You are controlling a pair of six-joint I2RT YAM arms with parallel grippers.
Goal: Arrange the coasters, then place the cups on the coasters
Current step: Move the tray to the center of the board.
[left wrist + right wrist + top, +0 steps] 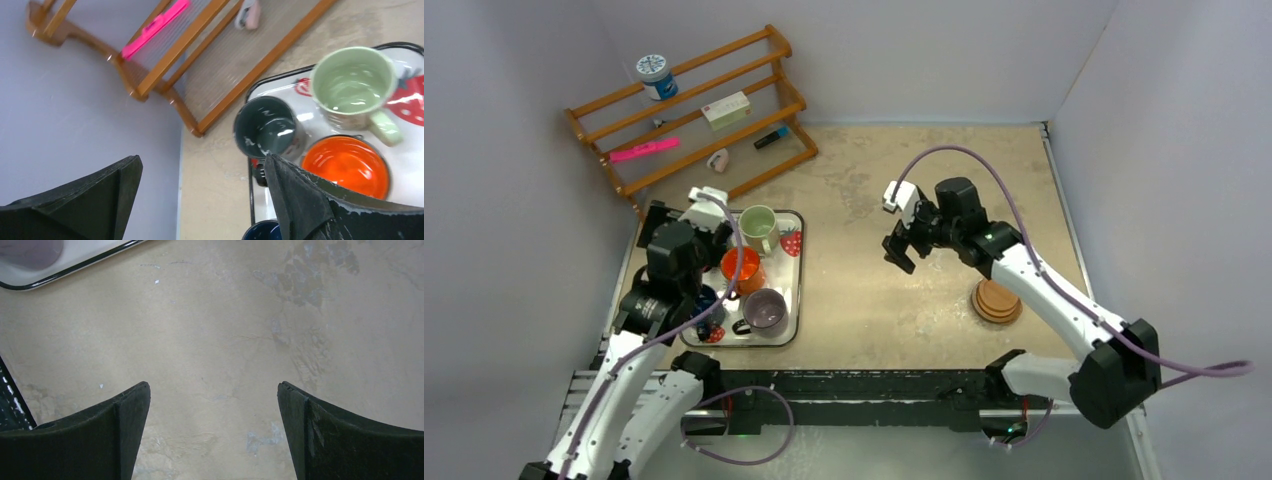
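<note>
- The left gripper (201, 159) hangs over the far-left corner of the tray (789, 285). Its jaws are spread wide, with nothing between them and nothing touched.
- The right gripper (213, 385) hovers above the bare table (874, 200), to the right of the tray. It is just as widely spread and empty, with only tabletop showing between its fingers (120, 420).
- All the cups stand on the tray:
  - the pale green cup (757, 225) is at the far side;
  - the dark grey-green cup (265, 127) is at the far-left corner, below the left gripper;
  - the orange cup (742, 268) is in the middle;
  - the dark blue cup (707, 300) is at the near left;
  - the purple-grey cup (765, 310) is at the near right.
- The coasters (997, 300) lie in one pile on the table, well to the right of the tray, beside the right arm. No cup rests on them.
</note>
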